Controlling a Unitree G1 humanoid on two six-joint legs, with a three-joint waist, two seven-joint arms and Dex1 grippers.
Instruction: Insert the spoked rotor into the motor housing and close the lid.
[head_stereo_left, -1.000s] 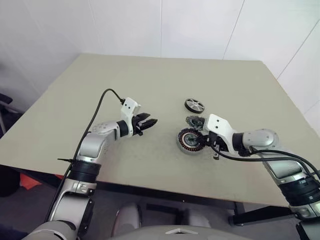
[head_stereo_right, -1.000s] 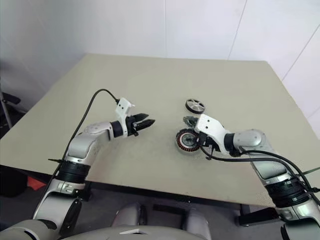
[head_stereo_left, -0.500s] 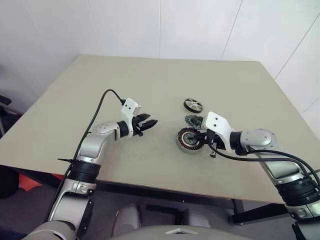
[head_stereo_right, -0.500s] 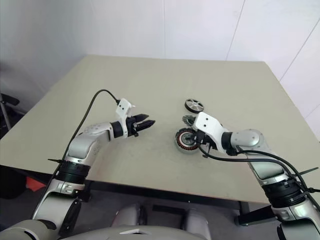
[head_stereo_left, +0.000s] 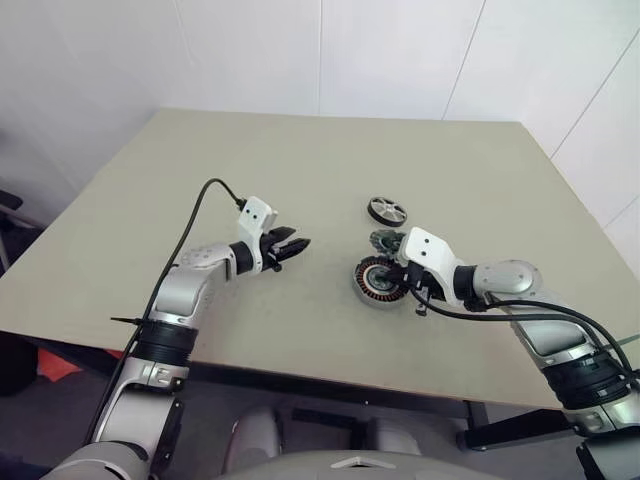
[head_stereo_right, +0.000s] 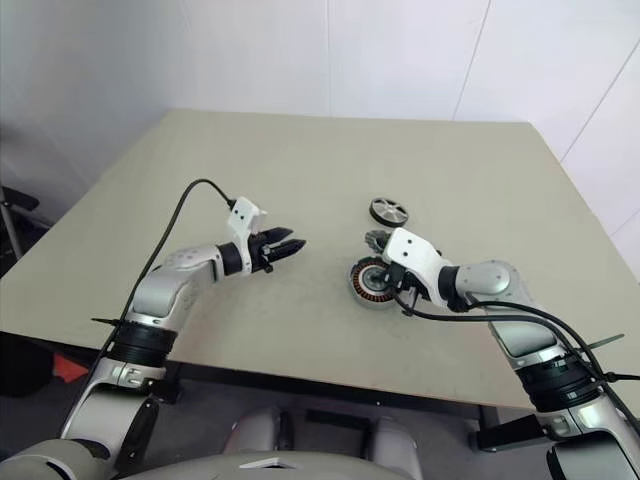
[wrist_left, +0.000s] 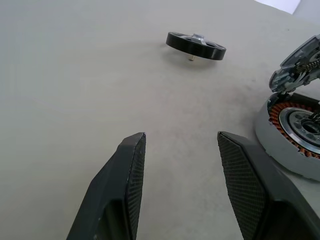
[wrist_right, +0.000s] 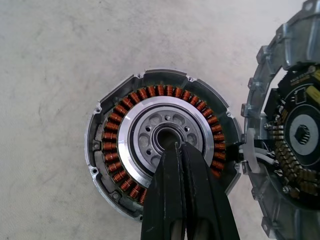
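Note:
The motor housing (wrist_right: 160, 145) lies open on the table with its ring of copper windings showing. Its lid (wrist_right: 295, 135) stands tilted up at the housing's far edge, joined to it by wires. My right gripper (wrist_right: 180, 148) is shut with nothing in it, its tips over the housing's centre hole. The spoked rotor (head_stereo_left: 388, 210) lies flat on the table just beyond the housing, untouched. My left gripper (head_stereo_left: 296, 244) hovers open and empty to the left of the housing, pointing toward it, and the rotor (wrist_left: 196, 45) lies farther off ahead of it.
The beige table (head_stereo_left: 300, 160) spreads wide around the parts. Its front edge runs close below both arms. White walls stand behind it, and a black cable (head_stereo_left: 200, 215) loops from my left wrist.

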